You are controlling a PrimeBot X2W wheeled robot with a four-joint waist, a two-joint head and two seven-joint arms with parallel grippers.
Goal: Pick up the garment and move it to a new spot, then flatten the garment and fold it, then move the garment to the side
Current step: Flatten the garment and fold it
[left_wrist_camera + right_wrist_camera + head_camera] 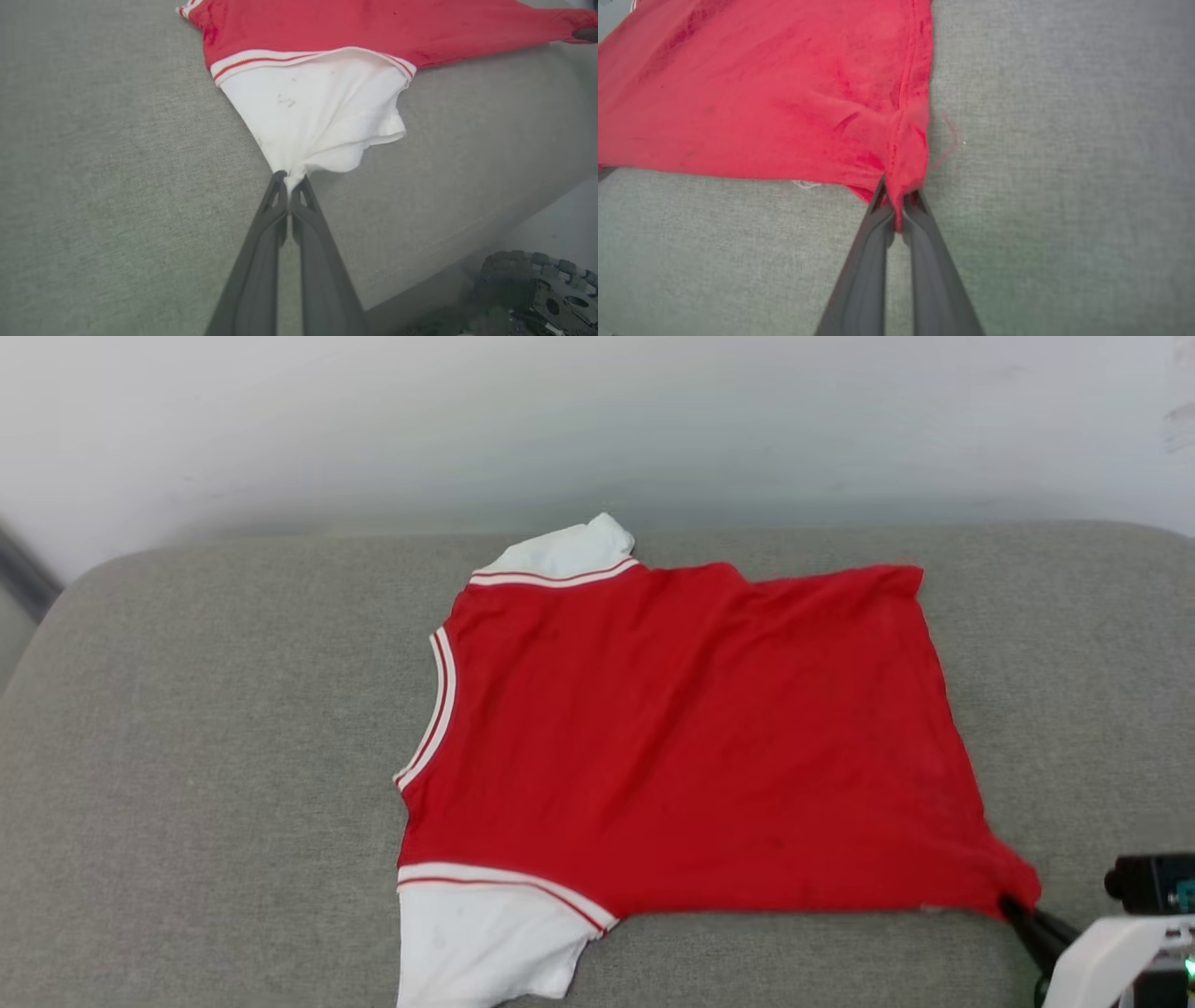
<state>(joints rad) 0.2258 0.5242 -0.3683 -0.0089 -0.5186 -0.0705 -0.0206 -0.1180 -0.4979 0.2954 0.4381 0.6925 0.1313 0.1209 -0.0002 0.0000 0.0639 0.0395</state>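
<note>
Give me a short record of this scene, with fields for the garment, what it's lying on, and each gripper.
garment: red T-shirt with white sleeves, spread out, lightly wrinkled, no print showing
surface: grey cushion
left gripper: shut on the tip of the near white sleeve
right gripper: shut on the red hem corner
task stage: garment not yet folded
</note>
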